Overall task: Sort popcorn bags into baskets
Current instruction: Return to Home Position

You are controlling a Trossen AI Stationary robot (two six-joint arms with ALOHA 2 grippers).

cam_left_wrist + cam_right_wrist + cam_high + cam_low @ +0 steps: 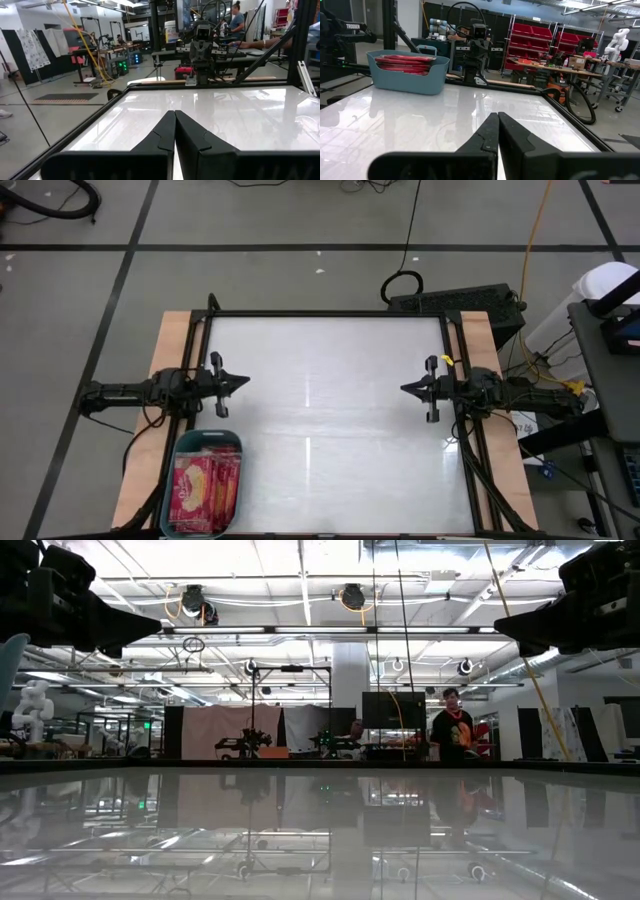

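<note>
High view is showing the glossy white surface (330, 410) catching streaks of ceiling light, framed by a black rail and flanked by strips of pale wood (175, 340). The left claw (244, 383) is hovering over the left edge and the right claw (404, 388) over the right edge, the two pointing at each other across the width, well apart. In each wrist view the arm's own two dark fingers are pressing together tip to tip, gripping nothing. The teal-blue basket (208, 436) is sitting at the near left corner of the surface, just beside the left arm. The red popcorn bags (205, 485) are lying stacked flat inside it, reaching about to its rim. Around the surface, a grey floor (300, 220) is spreading out, crossed by dark tape lines. A black box (455, 302) is resting just beyond the far right corner, and a yellow cable (537, 240) is trailing past it. From the low view the surface is mirroring the hall's lamps and pipework, and a person (452, 732) in a dark top is standing far back among stands and screens. Behind the left arm, the right wrist view is taking in racks of red bins (535, 42) and a white robot arm (620, 40).
</note>
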